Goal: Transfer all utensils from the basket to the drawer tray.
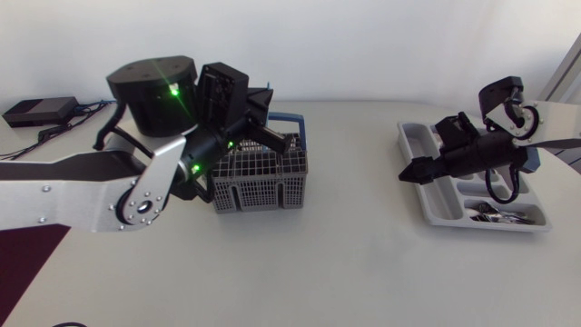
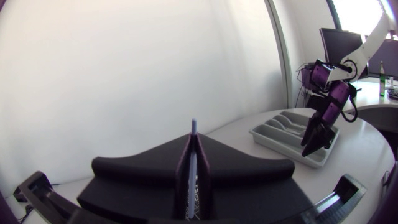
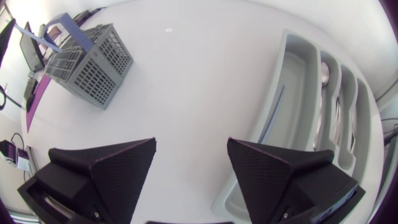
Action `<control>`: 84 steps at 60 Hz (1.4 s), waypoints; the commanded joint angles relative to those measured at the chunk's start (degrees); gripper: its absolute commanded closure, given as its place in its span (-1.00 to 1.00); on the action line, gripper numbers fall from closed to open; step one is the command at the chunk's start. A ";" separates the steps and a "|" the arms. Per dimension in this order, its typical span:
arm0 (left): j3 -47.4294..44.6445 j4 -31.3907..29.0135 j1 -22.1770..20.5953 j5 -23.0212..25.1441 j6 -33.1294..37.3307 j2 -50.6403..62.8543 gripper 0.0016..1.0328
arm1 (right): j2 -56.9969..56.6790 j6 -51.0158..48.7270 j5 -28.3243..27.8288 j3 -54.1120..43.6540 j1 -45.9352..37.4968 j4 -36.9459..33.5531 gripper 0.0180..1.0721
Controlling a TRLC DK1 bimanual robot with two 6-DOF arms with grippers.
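The grey wire basket (image 1: pixel 263 182) with a blue handle stands left of the middle; the same basket (image 3: pixel 93 62) shows far ahead in the right wrist view. My left gripper (image 1: pixel 272 138) hangs over it, shut on a thin pale utensil (image 2: pixel 193 158) that sticks up between the fingers. The grey drawer tray (image 1: pixel 427 195) lies at the right with several utensils (image 1: pixel 495 214) in its near compartments. My right gripper (image 1: pixel 408 173) hovers open and empty over the tray's left edge (image 3: pixel 283 74). A thin bluish utensil (image 3: pixel 272 115) lies in the first compartment.
A small black box (image 1: pixel 41 111) with cables sits at the back left. Bare white table (image 1: pixel 354 236) spreads between basket and tray. My right arm (image 2: pixel 326 102) shows over the tray (image 2: pixel 280 134) in the left wrist view.
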 commanded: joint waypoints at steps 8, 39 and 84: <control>1.70 -8.59 -0.38 3.60 -6.69 -6.69 0.94 | -9.76 -2.36 -4.23 -4.42 4.20 1.11 -0.63; 15.06 -32.49 8.58 34.10 -26.73 -2.65 0.94 | -20.57 2.38 -14.07 -5.39 22.92 -0.39 -0.62; 17.43 -35.48 9.20 45.00 -30.42 0.95 0.94 | -9.41 8.80 -13.98 1.56 32.59 3.04 0.36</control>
